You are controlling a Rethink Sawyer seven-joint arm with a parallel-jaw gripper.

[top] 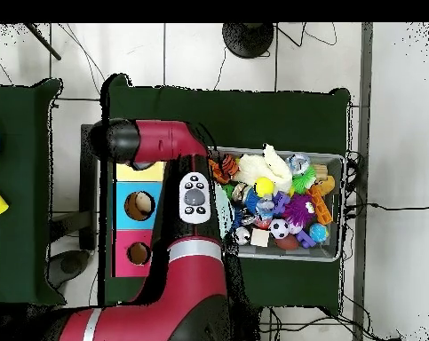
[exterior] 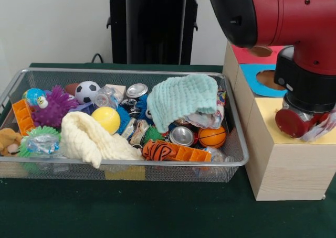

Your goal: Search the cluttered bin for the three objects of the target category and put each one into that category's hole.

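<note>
My gripper point(exterior: 310, 127) hangs low over the yellow panel point(exterior: 268, 117) of the wooden box, at the right of the front view. A piece of crumpled clear plastic point(exterior: 324, 123) sits at its tip, and the wrist hides how it is held. The yellow panel's hole is hidden behind the wrist. Farther back lie the blue panel's hole point(exterior: 270, 79) and the red panel's hole point(exterior: 260, 51). The wire bin point(exterior: 121, 70) holds two crushed cans point(exterior: 182, 136) point(exterior: 136, 90) and another clear plastic piece point(exterior: 105, 97). In the overhead view the arm point(top: 164, 142) covers the gripper.
The bin also holds a teal cloth point(exterior: 182, 99), a cream cloth point(exterior: 92, 138), a yellow ball point(exterior: 106, 119), a soccer ball point(exterior: 86, 91), a small basketball point(exterior: 212, 137), a purple spiky toy point(exterior: 55, 109) and a tiger toy point(exterior: 160, 150). The box stands against the bin's right wall.
</note>
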